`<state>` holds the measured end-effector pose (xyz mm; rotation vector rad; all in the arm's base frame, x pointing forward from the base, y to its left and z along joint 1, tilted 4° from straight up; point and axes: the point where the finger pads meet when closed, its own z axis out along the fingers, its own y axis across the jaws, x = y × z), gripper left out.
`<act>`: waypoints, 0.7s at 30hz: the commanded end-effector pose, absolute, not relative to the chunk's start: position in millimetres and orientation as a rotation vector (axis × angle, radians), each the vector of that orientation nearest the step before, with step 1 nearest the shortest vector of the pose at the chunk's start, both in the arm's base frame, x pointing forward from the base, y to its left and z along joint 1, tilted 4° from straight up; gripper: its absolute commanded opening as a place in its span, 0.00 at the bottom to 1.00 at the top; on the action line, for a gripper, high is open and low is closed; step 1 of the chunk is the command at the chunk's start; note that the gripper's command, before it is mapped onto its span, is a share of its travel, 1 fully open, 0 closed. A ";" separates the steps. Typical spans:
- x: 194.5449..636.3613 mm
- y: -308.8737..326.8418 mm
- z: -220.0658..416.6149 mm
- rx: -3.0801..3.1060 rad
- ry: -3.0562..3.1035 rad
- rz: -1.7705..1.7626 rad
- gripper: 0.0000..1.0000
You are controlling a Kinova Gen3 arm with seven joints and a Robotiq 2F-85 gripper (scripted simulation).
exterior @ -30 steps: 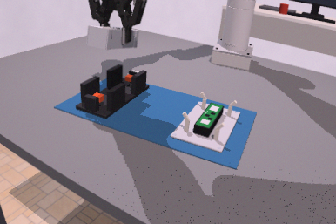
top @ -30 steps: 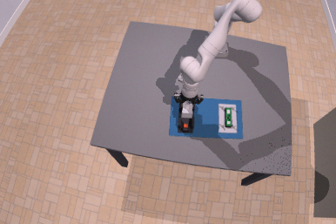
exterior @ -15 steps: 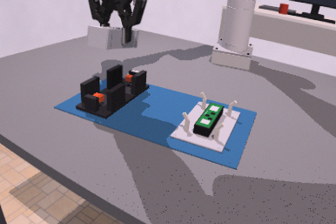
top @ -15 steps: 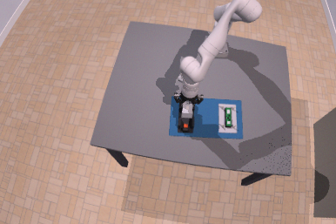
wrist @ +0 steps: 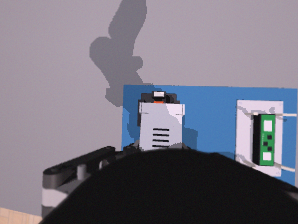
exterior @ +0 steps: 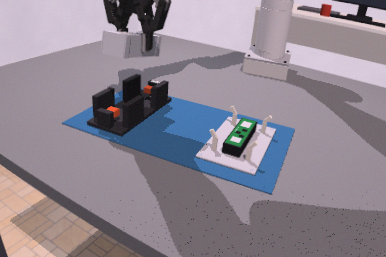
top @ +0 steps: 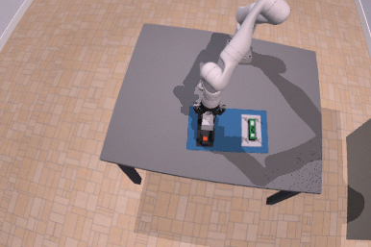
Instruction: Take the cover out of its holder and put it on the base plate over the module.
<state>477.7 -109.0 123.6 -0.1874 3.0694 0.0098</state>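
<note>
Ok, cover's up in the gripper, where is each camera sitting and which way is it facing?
Top: overhead, looking down on the table; whole arm shows.
Exterior: off the table's front, level with the gripper holding the cover over the holder; arm's base too.
Wrist: behind the gripper, looking down past the cover; its dark body fills the bottom.
All share the green module on the base plate.

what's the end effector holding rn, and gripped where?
The cover, clear above its holder. The end effector grips it from above, fingers across its walls around the middle of its length; exact contact spots are hard to see.
</note>
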 end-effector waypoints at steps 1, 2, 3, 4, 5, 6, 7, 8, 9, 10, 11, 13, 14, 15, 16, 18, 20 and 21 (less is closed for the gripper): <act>475.2 -90.2 120.6 -0.208 3.068 0.016 0.00; 474.4 -84.4 119.1 -0.208 3.068 0.016 0.00; 473.5 -78.7 117.7 -0.209 3.067 0.017 0.00; 472.7 -72.9 116.2 -0.210 3.066 0.017 0.00; 471.9 -67.2 114.7 -0.211 3.066 0.017 0.00; 471.0 -61.4 113.2 -0.211 3.065 0.017 0.00; 470.2 -55.7 111.8 -0.212 3.064 0.018 0.00; 470.2 -55.7 111.8 -0.212 3.064 0.018 0.00; 470.2 -55.7 111.8 -0.212 3.064 0.018 0.00; 470.2 -55.7 111.8 -0.212 3.064 0.018 0.00; 470.2 -55.7 111.8 -0.212 3.064 0.018 0.00; 470.2 -55.7 111.8 -0.212 3.064 0.018 0.00; 470.2 -55.7 111.8 -0.212 3.064 0.018 0.00; 469.0 -51.4 109.8 -0.208 3.066 0.018 0.00; 468.2 -45.6 108.3 -0.208 3.066 0.018 0.00; 466.5 -34.1 105.4 -0.209 3.065 0.018 0.00; 464.9 -22.5 102.5 -0.210 3.065 0.018 0.00; 464.1 -16.8 101.1 -0.211 3.065 0.018 0.00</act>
